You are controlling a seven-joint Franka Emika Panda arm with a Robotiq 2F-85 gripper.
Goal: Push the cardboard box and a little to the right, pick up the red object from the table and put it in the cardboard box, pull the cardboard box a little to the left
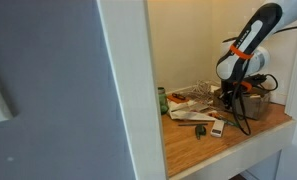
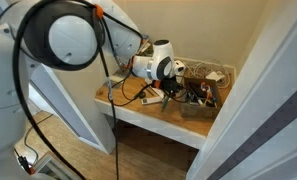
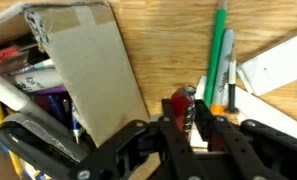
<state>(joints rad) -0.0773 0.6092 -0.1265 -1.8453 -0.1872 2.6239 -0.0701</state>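
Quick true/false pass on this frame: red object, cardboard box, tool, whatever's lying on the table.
1. The red object lies inside the cardboard box. False: it is above the table, outside the box, between the fingers of the tool.
2. Pens lie on the table beside the red object. True.
3. The cardboard box is empty. False: clutter shows inside it in the wrist view.
4. A white sheet lies on the table beyond the pens. True.
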